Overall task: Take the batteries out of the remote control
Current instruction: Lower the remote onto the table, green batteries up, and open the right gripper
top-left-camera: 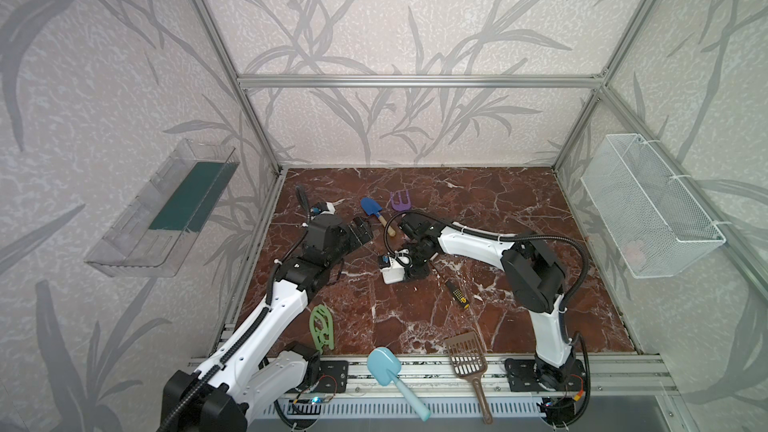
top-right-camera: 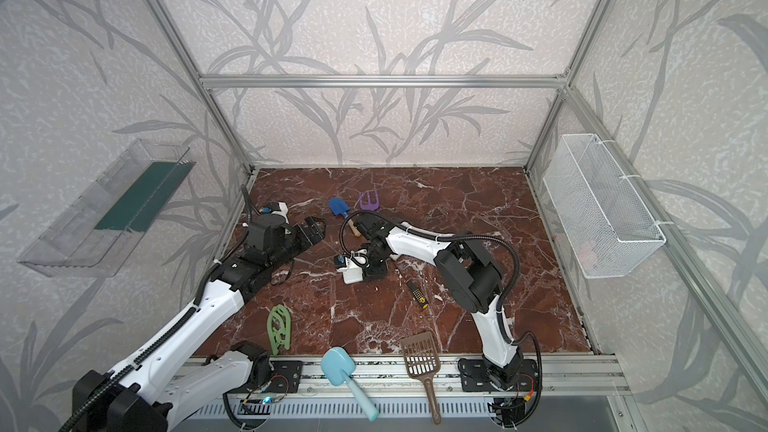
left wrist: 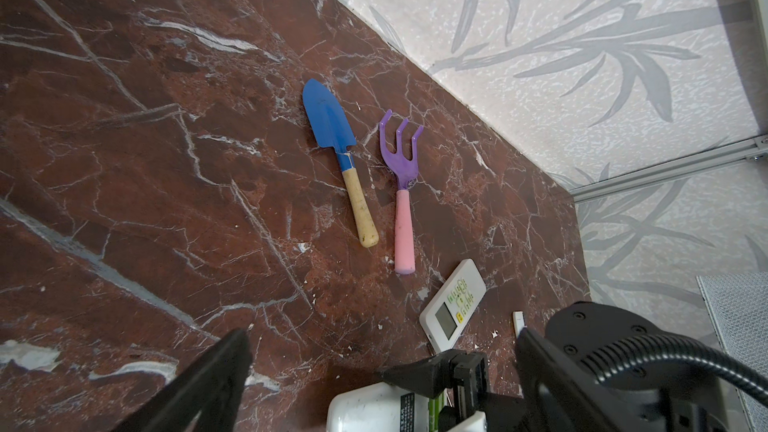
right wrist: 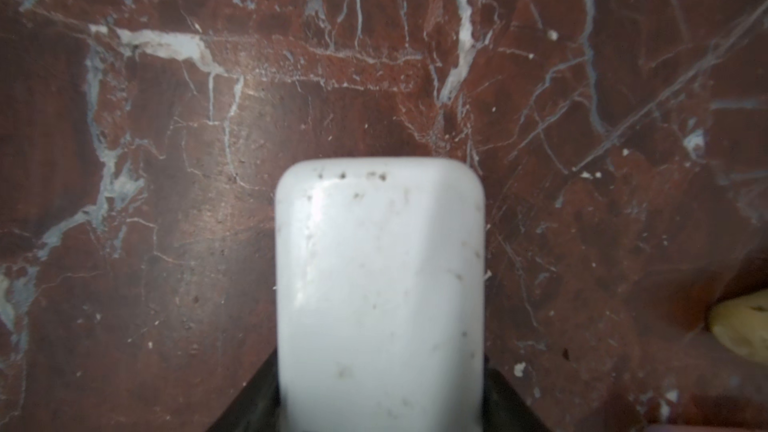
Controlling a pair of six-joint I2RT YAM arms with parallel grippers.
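My right gripper (right wrist: 380,409) is opening around the white remote control (right wrist: 380,284), one black jaw beside each long side, just above the marble floor. In the left wrist view the remote control (left wrist: 374,409) lies back-up, and lime-green batteries (left wrist: 437,411) show in its opened compartment beside a right finger (left wrist: 432,371). In both top views the right gripper (top-left-camera: 411,270) (top-right-camera: 374,272) partly hides the remote. My left gripper (left wrist: 382,338) is open with nothing in it, hovering to the left of the remote (top-left-camera: 361,230) (top-right-camera: 313,230).
A second white remote with a display (left wrist: 453,305) lies face-up near a blue trowel (top-left-camera: 371,209) and purple fork (top-left-camera: 401,201). A yellow-black screwdriver (top-left-camera: 459,295), green trivet (top-left-camera: 322,328), blue scoop (top-left-camera: 384,367) and brown scoop (top-left-camera: 465,355) lie nearer the front. A wire basket (top-left-camera: 648,205) hangs on the right wall.
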